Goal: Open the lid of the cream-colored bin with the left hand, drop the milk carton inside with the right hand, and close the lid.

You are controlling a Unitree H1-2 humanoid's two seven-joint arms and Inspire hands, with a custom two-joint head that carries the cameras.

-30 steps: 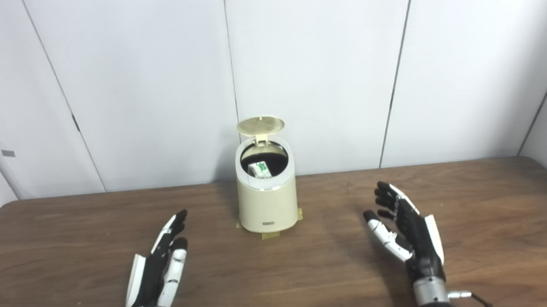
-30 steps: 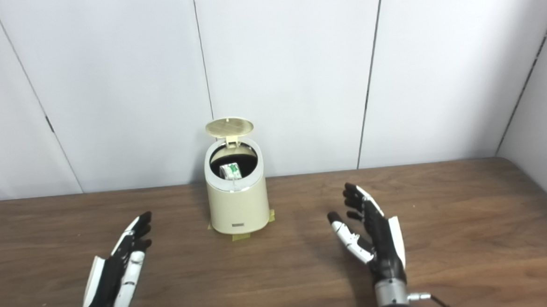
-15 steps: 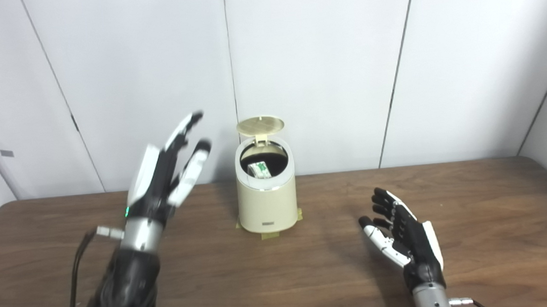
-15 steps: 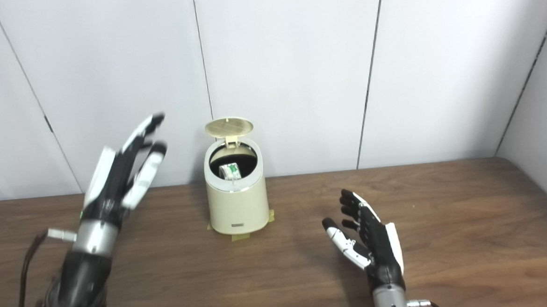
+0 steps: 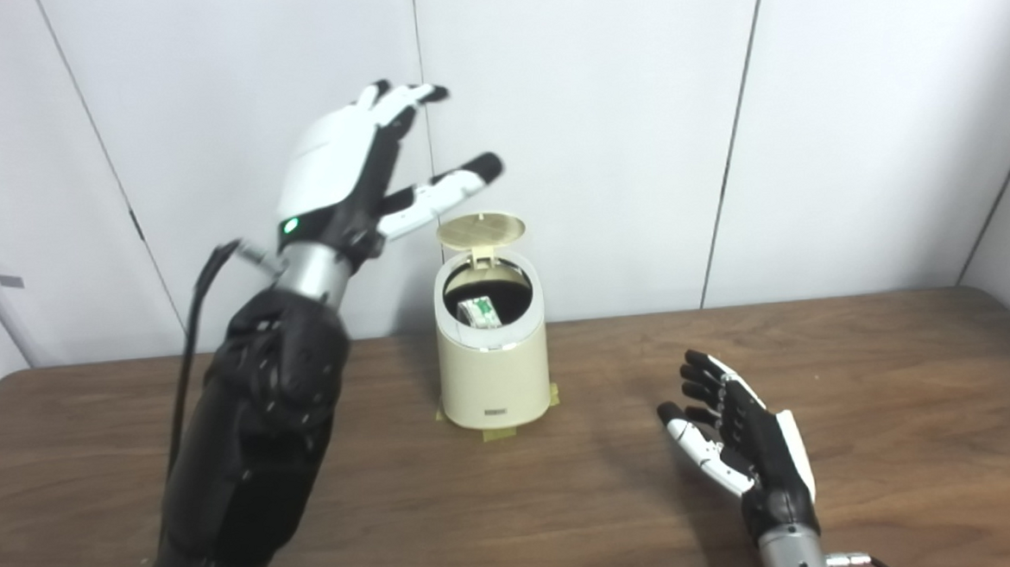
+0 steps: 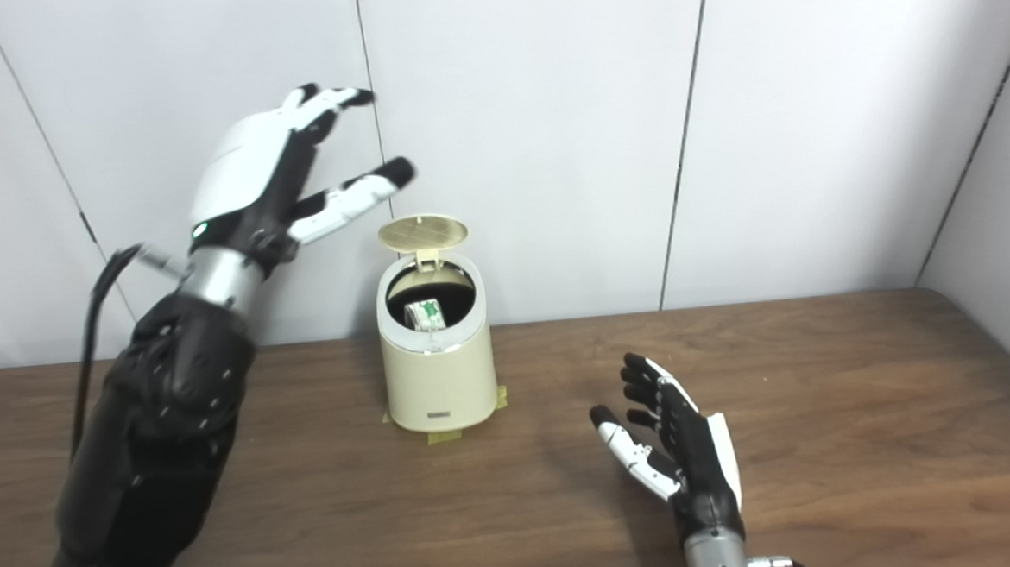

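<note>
Below-right of my raised left hand (image 5: 339,175), fingers spread, empty: upright lid (image 5: 481,229). I'd press it down gently; carton (image 5: 480,312) inside bin (image 5: 493,379).

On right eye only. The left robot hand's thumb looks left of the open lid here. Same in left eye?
Observer: No. In left eye, the left robot hand has its thumb tip straight above the lid, with wall showing between them.
Operator: Table's far-left corner is cut off for me. Is the arm inside it?
Observer: Left eye shows that corner of the table. The arm is to its right.
</note>
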